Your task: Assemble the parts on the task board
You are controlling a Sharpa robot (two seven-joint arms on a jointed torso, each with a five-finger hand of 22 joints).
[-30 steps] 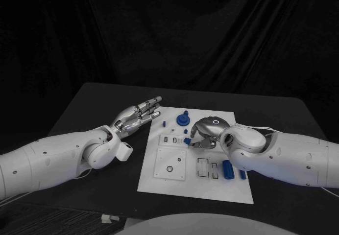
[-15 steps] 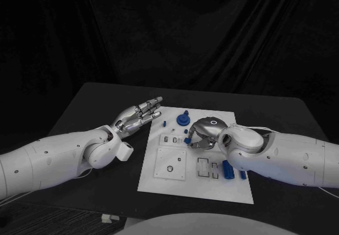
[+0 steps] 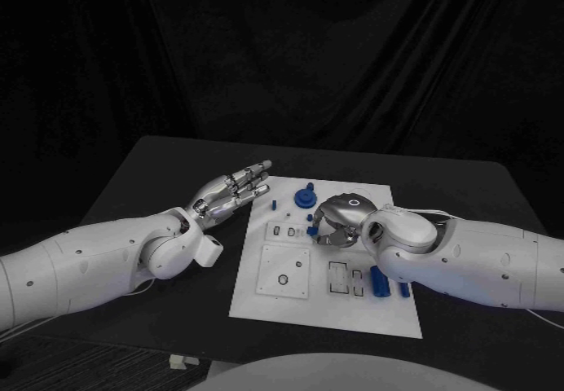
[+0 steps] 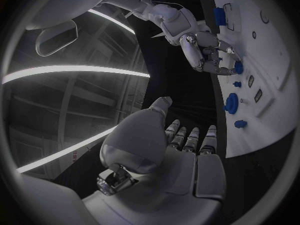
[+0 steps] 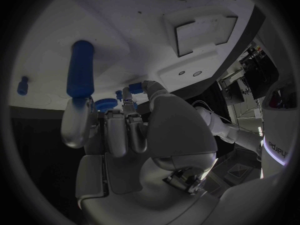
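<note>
Here the right hand (image 3: 337,220) pinches a small blue part (image 3: 313,230); the left hand (image 3: 229,194) lies open, fingers straight.

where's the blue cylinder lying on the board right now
In the head view, the blue cylinder lies on the task board toward its right edge, just below the right robot hand.

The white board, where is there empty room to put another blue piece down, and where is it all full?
The task board is bare along its near edge, below the square plate and the blue cylinder. The black table is open beyond the left hand. It is crowded at the far end, where the right hand pinches a small blue part beside the blue gear.
</note>
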